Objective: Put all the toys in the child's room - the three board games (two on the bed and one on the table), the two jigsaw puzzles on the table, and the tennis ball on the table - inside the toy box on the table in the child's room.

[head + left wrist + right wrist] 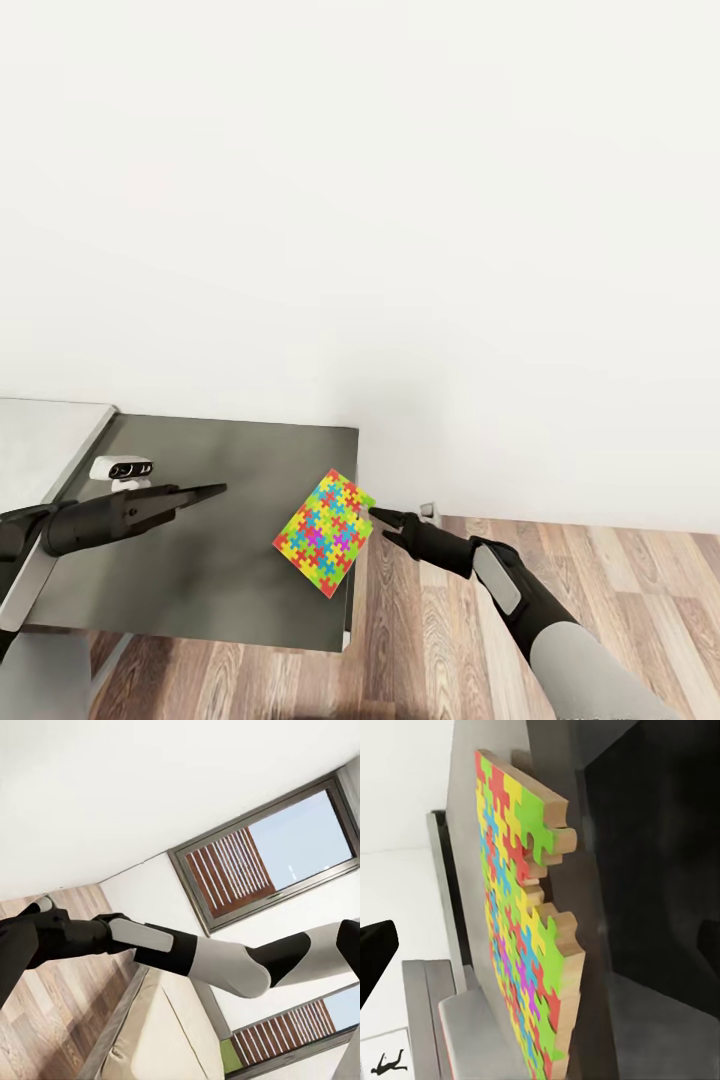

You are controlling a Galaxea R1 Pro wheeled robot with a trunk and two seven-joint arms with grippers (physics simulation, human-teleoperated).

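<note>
- Right gripper (383, 520): reaches in from the floor side to the right-hand edge of the dark grey table top (200, 600). Fingertips sit at the right-hand corner of the jigsaw puzzle (326, 533). In the right wrist view the dark fingers show faintly at the frame edges with the slab's uneven rim (551, 967) between them. Jaws read as spread, not closed on anything; contact cannot be confirmed.
- Jigsaw puzzle: lies flat near the table's right edge, turned diagonal, one corner at or just past the rim. Judgement: that overhang gives a thin slab an edge to pinch, hence the side approach.
- Left gripper (215, 490): held level above the dark top, well apart from the puzzle, fingers spread wide open, carrying nothing. Judgement: parked clear of the right arm.
- Small white device (121, 467): stands on the table behind the left arm, at the seam with the light grey section (40, 440).
- Left wrist view: looks across the room to the right arm (217, 960), a cream bed (161, 1035) and grey-framed windows (262, 855).
- Containers: toy box not located here, contents unknown.
- Beyond: plain white wall (400, 200); wood-plank floor (560, 560) to the right.
</note>
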